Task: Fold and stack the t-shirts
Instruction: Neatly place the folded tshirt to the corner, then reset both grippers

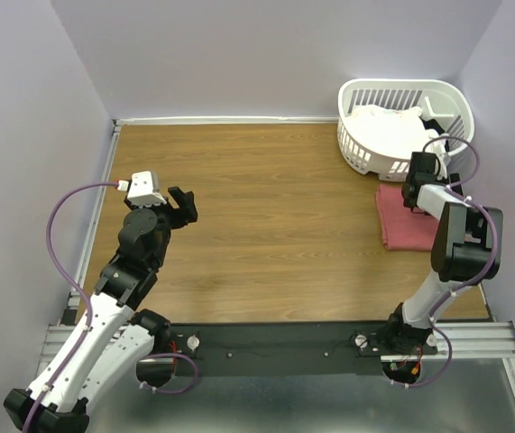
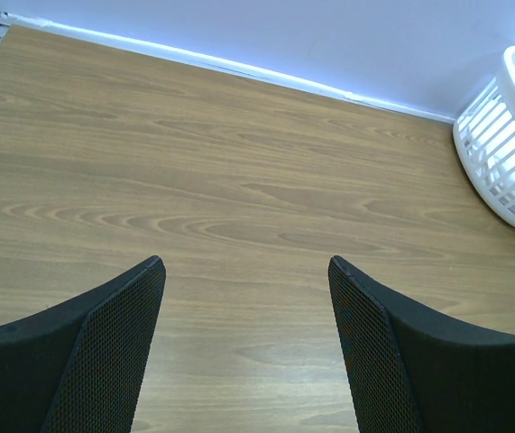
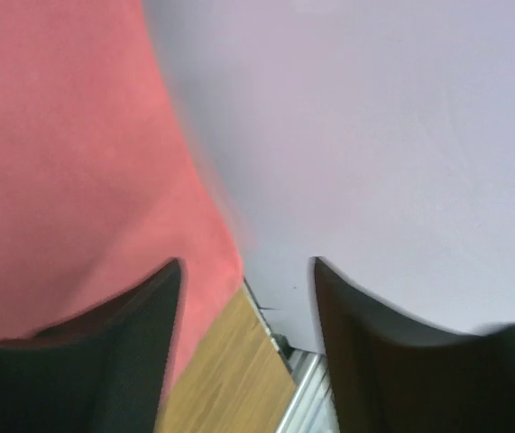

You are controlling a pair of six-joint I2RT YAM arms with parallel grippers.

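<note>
Where the coral-red t-shirt (image 1: 400, 219) lies folded flat on the table (image 1: 266, 225), close to its right edge and just in front of the laundry basket (image 1: 401, 87), the right gripper (image 3: 244, 263) hangs over the end of the shirt nearest the basket. Its fingers are spread, and nothing is pinched between them. In the right wrist view the red cloth fills the upper left of the picture and runs down behind the finger on that side; the cloth edge reaches partly into the gap between the fingers. The rest of the gap shows the lilac wall (image 3: 392, 135), a strip of wood grain and a metal rail (image 3: 304, 383). Whether the finger on the cloth side touches the fabric cannot be told, since the cloth is blurred at that range. The white t-shirts (image 1: 385, 126) lie heaped inside the basket at the far right corner of the table, apart from both grippers. The left gripper (image 2: 244, 262) is held above bare wood on the left half of the table, well apart from the red shirt. Its fingers are wide apart and hold nothing.
</note>
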